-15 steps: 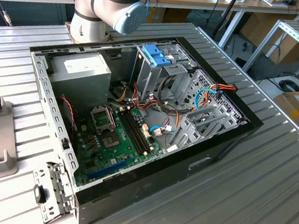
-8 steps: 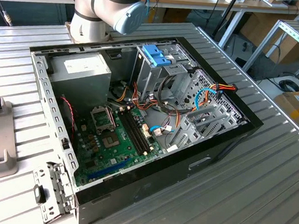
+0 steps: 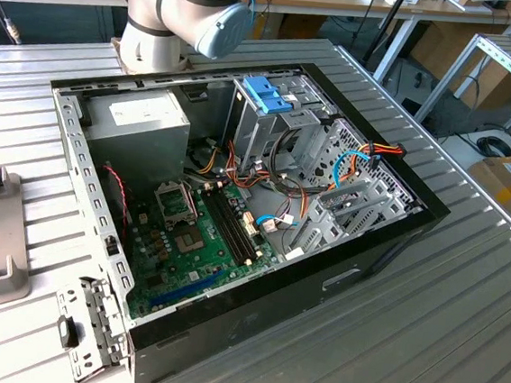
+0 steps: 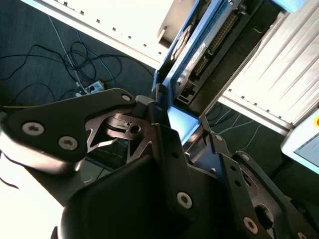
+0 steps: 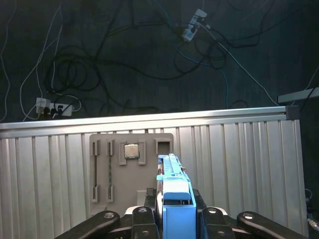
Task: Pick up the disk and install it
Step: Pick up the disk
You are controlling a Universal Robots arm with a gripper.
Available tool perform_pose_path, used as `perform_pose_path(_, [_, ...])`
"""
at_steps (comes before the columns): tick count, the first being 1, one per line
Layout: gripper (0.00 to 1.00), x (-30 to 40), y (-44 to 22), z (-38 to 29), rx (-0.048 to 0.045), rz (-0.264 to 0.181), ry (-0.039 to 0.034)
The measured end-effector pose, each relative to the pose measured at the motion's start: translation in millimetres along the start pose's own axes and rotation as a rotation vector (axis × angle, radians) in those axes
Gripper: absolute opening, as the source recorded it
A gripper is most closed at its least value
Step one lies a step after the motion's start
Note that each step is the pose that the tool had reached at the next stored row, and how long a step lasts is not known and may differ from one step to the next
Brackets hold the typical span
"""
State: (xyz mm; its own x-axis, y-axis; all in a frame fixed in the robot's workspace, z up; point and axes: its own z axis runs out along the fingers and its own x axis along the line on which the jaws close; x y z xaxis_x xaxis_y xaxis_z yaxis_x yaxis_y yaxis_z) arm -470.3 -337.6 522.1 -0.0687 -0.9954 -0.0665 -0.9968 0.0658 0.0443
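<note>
Gripper: black two-finger gripper [image 5: 174, 213], clamped on the disk in both wrist views
Disk: flat black-and-silver metal hard drive in a blue plastic carrier [image 5: 174, 190], held edge-on between the fingers, with the ribbed aluminium table [image 5: 239, 164] and grey slotted fixture plate [image 5: 102, 169] beyond it
Handling: probably rigid, dense, shock-sensitive; its smooth faces may slip
Hold: broad faces near the carrier rails, clear of the connectors
Case: open black computer case [image 3: 348, 266], well apart from the disk
</note>
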Motion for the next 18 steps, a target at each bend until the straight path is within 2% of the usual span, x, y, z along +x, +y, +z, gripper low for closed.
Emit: perform_pose_path(18, [0.37, 14.9, -1.0, -1.1, 0.0000, 0.000, 0.0000])
